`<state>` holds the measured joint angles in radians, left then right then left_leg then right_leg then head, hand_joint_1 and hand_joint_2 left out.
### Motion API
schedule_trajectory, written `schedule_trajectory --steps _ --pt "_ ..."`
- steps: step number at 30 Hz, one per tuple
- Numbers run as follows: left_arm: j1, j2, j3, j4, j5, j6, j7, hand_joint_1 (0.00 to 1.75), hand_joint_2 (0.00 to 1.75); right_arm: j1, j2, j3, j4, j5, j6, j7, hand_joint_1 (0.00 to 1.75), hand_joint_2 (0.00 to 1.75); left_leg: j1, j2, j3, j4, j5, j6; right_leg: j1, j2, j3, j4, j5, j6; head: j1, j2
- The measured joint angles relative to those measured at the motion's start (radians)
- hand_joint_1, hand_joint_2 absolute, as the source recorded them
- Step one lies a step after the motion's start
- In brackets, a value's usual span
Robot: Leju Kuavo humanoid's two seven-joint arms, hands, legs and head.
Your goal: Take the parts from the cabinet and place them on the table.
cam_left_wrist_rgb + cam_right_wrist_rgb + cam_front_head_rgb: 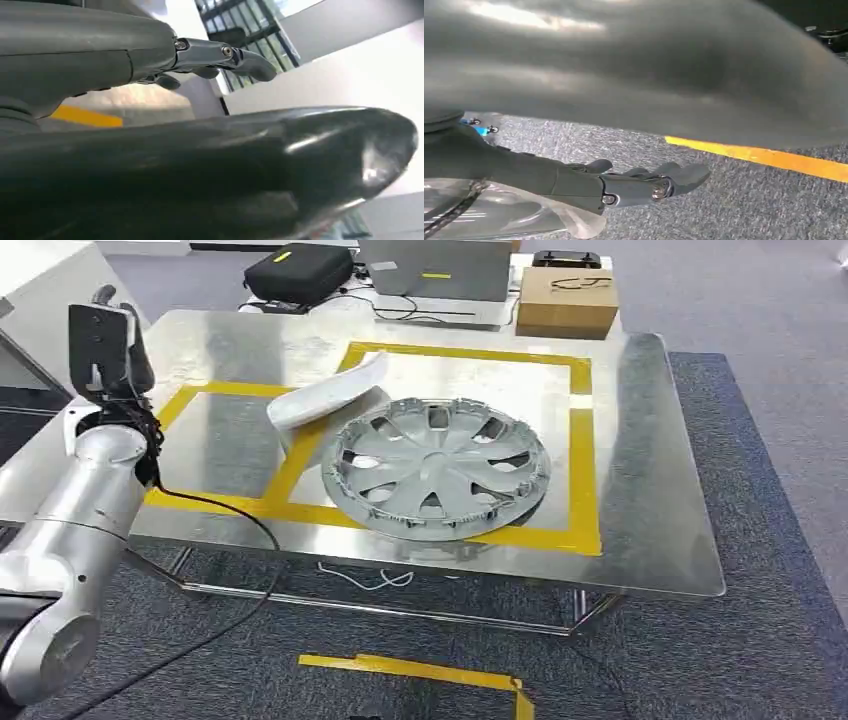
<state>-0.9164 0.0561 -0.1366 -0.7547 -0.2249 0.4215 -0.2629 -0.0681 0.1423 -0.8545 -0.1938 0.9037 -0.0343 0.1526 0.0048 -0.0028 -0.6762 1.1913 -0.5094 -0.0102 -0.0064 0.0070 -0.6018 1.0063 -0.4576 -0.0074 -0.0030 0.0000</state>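
You've got the silver wheel cover (437, 466) lying flat on the metal table (650, 530), inside the yellow tape rectangle (582, 455), its near rim over the front tape line. Just beside it, touching or nearly touching its far-left rim, sits a white curved part (325, 395) across the tape that divides the two marked areas. Your left hand (100, 340) is raised at the table's left edge, well apart from both parts — the left wrist view shows its fingers (240, 57) stretched out with nothing between them. Right hand (634, 185) hangs over grey carpet near a yellow floor line (769, 157) — fingers extended, lying close together, holding nothing. Behind the table: a black case (298, 272), a laptop (440, 268), a cardboard box (566, 300).
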Motion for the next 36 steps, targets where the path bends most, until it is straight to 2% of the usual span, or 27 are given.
schedule_trajectory --steps 1,2,3,6,7,8,9,11,12,13,14,16,17,18,20,22,23,24,26,27,28,29,31,32,33,34,36 --pt "0.008 -0.002 0.003 -0.032 0.024 0.000 -0.005 0.00 0.00 0.000 0.000 -0.001 0.000 0.000 -0.001 0.000 0.00 0.00 0.001 0.000 0.049 -0.102 0.048 0.002 0.000 0.000 0.001 0.002 -0.002 0.003 -0.001 0.000" --pt "0.014 -0.003 0.005 -0.058 0.048 0.000 -0.009 0.00 0.00 0.000 0.001 -0.002 0.000 0.000 -0.002 0.000 0.00 0.00 0.000 -0.001 0.076 -0.156 0.047 0.005 0.001 0.000 0.000 0.002 -0.002 0.005 0.001 0.000" --pt "0.022 -0.005 0.007 -0.080 0.068 0.000 -0.012 0.00 0.00 -0.002 0.001 -0.005 0.000 0.000 -0.004 -0.002 0.00 0.00 -0.004 -0.002 0.079 -0.172 0.050 0.009 0.006 0.002 -0.006 0.008 -0.001 0.012 0.000 0.000" --pt "0.058 -0.008 0.013 -0.149 0.124 0.001 -0.021 0.00 0.00 -0.001 0.001 -0.010 0.000 0.000 -0.006 -0.002 0.00 0.00 -0.009 -0.002 0.074 -0.166 0.055 0.023 0.001 0.002 -0.007 0.002 0.008 0.027 0.002 0.000" --pt "0.069 -0.009 0.014 -0.176 0.147 0.005 -0.023 0.00 0.00 -0.001 0.001 -0.015 0.000 0.000 -0.008 -0.002 0.00 0.00 -0.002 0.001 0.075 -0.180 0.065 0.036 0.002 0.003 -0.012 0.004 0.002 0.033 0.001 0.000" --pt "0.078 -0.009 0.014 -0.197 0.166 0.010 -0.023 0.00 0.00 -0.001 0.001 -0.018 0.000 0.000 -0.009 -0.002 0.00 0.00 -0.002 0.003 0.074 -0.182 0.070 0.043 0.001 0.001 -0.027 0.022 -0.025 0.036 0.003 0.000" --pt "0.086 -0.009 0.014 -0.214 0.180 0.018 -0.025 0.00 0.00 0.000 0.001 -0.019 0.000 0.000 -0.010 -0.002 0.00 0.00 -0.002 0.004 0.069 -0.182 0.074 0.048 0.002 0.001 -0.043 0.074 -0.071 0.039 0.004 0.000" --pt "0.104 -0.005 0.014 -0.245 0.207 0.027 -0.029 0.00 0.00 0.000 0.001 -0.024 0.000 0.000 -0.010 -0.002 0.00 0.00 -0.006 0.006 0.057 -0.181 0.082 0.054 -0.002 0.000 -0.096 0.231 -0.158 0.043 0.003 0.000" --pt "0.115 -0.003 0.016 -0.257 0.217 0.027 -0.031 0.00 0.00 0.000 0.001 -0.024 0.000 0.000 -0.010 -0.002 0.00 0.00 -0.007 0.006 0.051 -0.181 0.086 0.055 -0.002 0.000 -0.109 0.282 -0.181 0.045 0.003 0.000" --pt "0.132 -0.001 0.019 -0.273 0.228 0.026 -0.032 0.00 0.00 0.000 0.001 -0.026 0.000 0.000 -0.011 -0.002 0.00 0.00 -0.009 0.006 0.044 -0.181 0.092 0.054 -0.003 0.000 -0.102 0.290 -0.178 0.045 0.003 0.000" --pt "0.145 0.002 0.022 -0.287 0.238 0.024 -0.034 0.00 0.00 0.000 0.001 -0.028 0.000 0.000 -0.011 -0.002 0.00 0.00 -0.010 0.006 0.038 -0.181 0.097 0.053 -0.003 0.000 -0.077 0.261 -0.157 0.044 0.003 0.000" --pt "0.165 0.009 0.028 -0.309 0.263 0.022 -0.040 0.00 0.00 -0.001 0.001 -0.034 0.000 0.000 -0.012 -0.003 0.00 0.00 -0.010 0.004 0.024 -0.180 0.109 0.048 -0.003 -0.001 0.024 0.107 -0.092 0.039 0.003 0.000" --pt "0.175 0.013 0.032 -0.322 0.269 0.022 -0.044 0.00 0.00 -0.004 0.001 -0.036 0.000 0.000 -0.013 -0.004 0.00 0.00 -0.010 0.004 0.021 -0.178 0.116 0.044 -0.003 -0.001 0.085 0.017 -0.083 0.034 0.004 0.000" --pt "0.183 0.015 0.037 -0.338 0.273 0.022 -0.047 0.00 0.00 -0.007 0.001 -0.039 0.000 0.000 -0.013 -0.005 0.00 0.00 -0.014 0.004 0.012 -0.177 0.120 0.037 0.002 -0.001 0.111 -0.020 -0.092 0.035 0.004 0.000" --pt "0.194 0.023 0.044 -0.350 0.277 0.021 -0.051 0.00 0.00 -0.006 0.002 -0.041 0.000 0.000 -0.014 -0.006 0.00 0.00 -0.012 0.005 0.012 -0.178 0.136 0.027 0.004 0.002 0.098 -0.015 -0.079 0.031 0.003 0.000" --pt "0.209 0.026 0.049 -0.362 0.281 0.021 -0.051 0.00 0.00 -0.002 0.002 -0.042 0.000 0.000 -0.015 -0.006 0.00 0.00 -0.011 0.004 0.009 -0.183 0.149 0.014 0.004 0.000 0.079 -0.021 -0.061 0.012 0.002 0.000" --pt "0.215 0.029 0.051 -0.366 0.290 0.021 -0.053 0.00 0.00 -0.004 0.002 -0.043 0.000 0.000 -0.015 -0.007 0.00 0.00 -0.006 0.002 -0.001 -0.170 0.118 0.008 0.001 -0.007 0.085 -0.023 -0.049 0.003 0.004 0.000" --pt "0.220 0.034 0.055 -0.370 0.297 0.021 -0.053 0.00 0.00 -0.006 0.002 -0.046 0.000 0.000 -0.017 -0.008 0.00 0.00 -0.006 0.001 -0.013 -0.130 0.064 0.004 0.001 -0.006 0.073 -0.024 -0.041 -0.005 0.000 0.000" --pt "0.236 0.039 0.065 -0.378 0.310 0.023 -0.060 0.00 0.00 -0.005 0.002 -0.049 0.000 0.001 -0.018 -0.009 0.00 0.00 -0.002 0.001 -0.051 0.028 -0.050 -0.005 0.002 -0.006 0.050 -0.023 -0.022 -0.011 0.000 0.000" --pt "0.249 0.041 0.071 -0.381 0.316 0.026 -0.063 0.00 0.00 -0.004 0.002 -0.049 0.000 0.002 -0.019 -0.008 0.00 0.00 -0.001 0.001 -0.063 0.095 -0.078 -0.008 0.002 -0.006 0.038 -0.022 -0.013 -0.011 -0.002 0.000" --pt "0.263 0.042 0.077 -0.382 0.320 0.027 -0.066 0.00 0.00 -0.003 0.002 -0.050 0.000 0.002 -0.020 -0.006 0.00 0.00 0.000 0.001 -0.061 0.131 -0.078 -0.009 0.002 -0.006 0.027 -0.021 -0.004 -0.009 -0.002 0.000" --pt "0.272 0.043 0.080 -0.384 0.323 0.027 -0.069 0.00 0.00 -0.002 0.002 -0.050 0.000 0.002 -0.021 -0.006 0.00 0.00 0.002 0.001 -0.043 0.130 -0.056 -0.010 0.002 -0.006 0.012 -0.020 0.005 -0.007 -0.002 0.000" --pt "0.281 0.045 0.084 -0.394 0.328 0.026 -0.075 0.00 0.00 -0.001 0.002 -0.052 0.000 0.003 -0.021 -0.006 0.00 0.00 0.003 0.001 0.042 0.017 0.008 -0.007 0.002 -0.006 -0.014 -0.014 0.021 0.000 -0.002 0.000" --pt "0.286 0.045 0.087 -0.403 0.328 0.023 -0.077 0.00 0.00 -0.001 0.002 -0.053 0.000 0.003 -0.021 -0.006 0.00 0.00 0.003 0.001 0.109 -0.077 0.020 -0.005 0.002 -0.007 -0.023 -0.010 0.027 0.004 -0.002 0.000" --pt "0.291 0.047 0.089 -0.415 0.328 0.021 -0.080 0.00 0.00 -0.001 0.002 -0.054 0.000 0.004 -0.022 -0.006 0.00 0.00 0.000 0.000 0.169 -0.162 -0.006 -0.001 0.007 -0.006 -0.030 -0.006 0.032 0.010 -0.003 0.000" --pt "0.297 0.047 0.090 -0.425 0.327 0.021 -0.084 0.00 0.00 -0.002 0.002 -0.056 0.000 0.004 -0.022 -0.006 0.00 0.00 -0.002 -0.002 0.183 -0.198 -0.018 0.008 0.007 -0.006 -0.033 -0.004 0.039 0.017 0.000 0.000" --pt "0.312 0.048 0.095 -0.434 0.326 0.020 -0.086 0.00 0.00 -0.002 0.003 -0.058 0.000 0.004 -0.023 -0.008 0.00 0.00 -0.008 -0.001 0.176 -0.191 -0.010 0.016 0.003 -0.006 -0.034 -0.007 0.055 0.028 -0.003 0.000"
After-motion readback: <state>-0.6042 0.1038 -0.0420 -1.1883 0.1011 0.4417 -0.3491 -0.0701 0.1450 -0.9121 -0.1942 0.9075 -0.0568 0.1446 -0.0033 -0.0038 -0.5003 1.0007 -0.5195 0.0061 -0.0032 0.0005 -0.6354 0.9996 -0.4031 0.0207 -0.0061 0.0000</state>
